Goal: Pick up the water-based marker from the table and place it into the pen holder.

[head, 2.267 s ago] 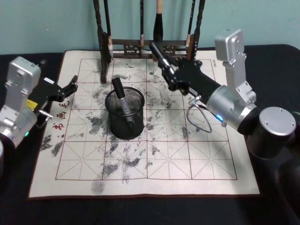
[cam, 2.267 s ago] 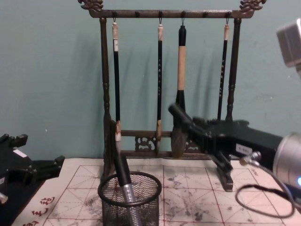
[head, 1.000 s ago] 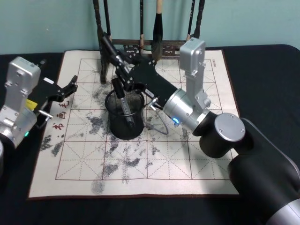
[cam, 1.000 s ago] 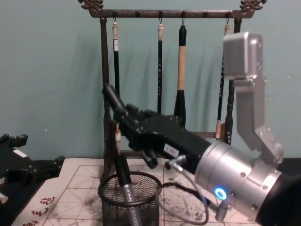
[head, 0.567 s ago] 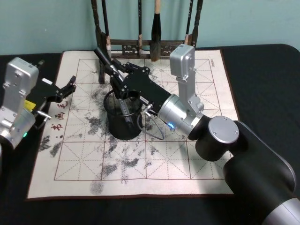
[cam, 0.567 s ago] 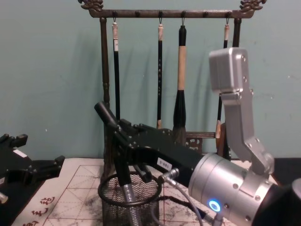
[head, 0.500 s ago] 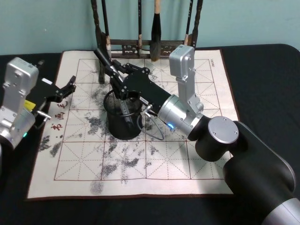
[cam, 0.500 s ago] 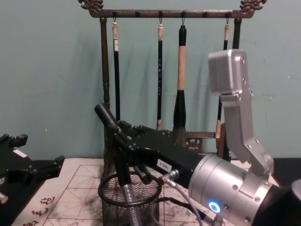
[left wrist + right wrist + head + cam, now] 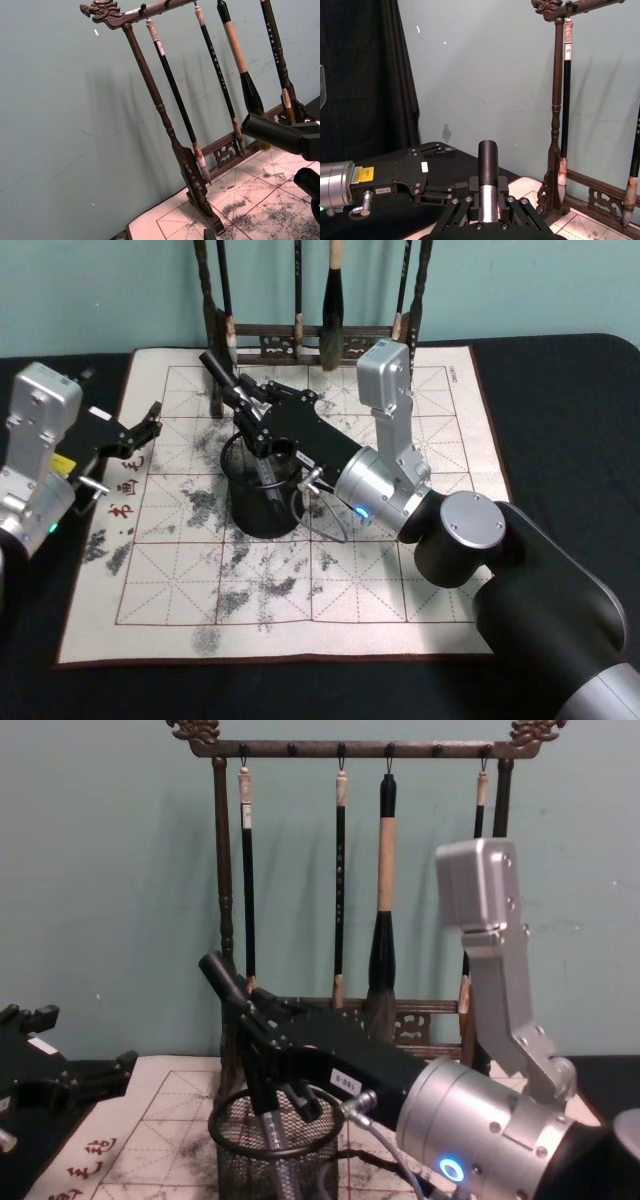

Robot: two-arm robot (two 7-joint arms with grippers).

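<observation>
The pen holder (image 9: pixel 250 515), a black mesh cup (image 9: pixel 228 1145), stands on the stained gridded mat (image 9: pixel 180 570) of the table, and a black-and-silver marker (image 9: pixel 268 478) leans inside it. My right gripper (image 9: pixel 242 400) hangs just over the cup's far rim, shut on the water-based marker (image 9: pixel 217 370). That marker has a silver barrel and a black cap (image 9: pixel 217 975) pointing up and to the left. In the right wrist view the marker (image 9: pixel 488 172) sits upright in the gripper (image 9: pixel 488 200). My left gripper (image 9: pixel 148 425) rests open at the mat's left edge.
The tall carved brush rack (image 9: pixel 300 340) with several hanging brushes (image 9: pixel 385 850) stands close behind the cup. My right arm's silver forearm (image 9: pixel 385 490) stretches across the middle of the mat. The mat's near half (image 9: pixel 330 610) lies bare, with black tabletop (image 9: pixel 560 390) around it.
My right gripper carried the marker leftward from in front of the rack to over the pen holder, then sank slightly lower. The left arm stayed put.
</observation>
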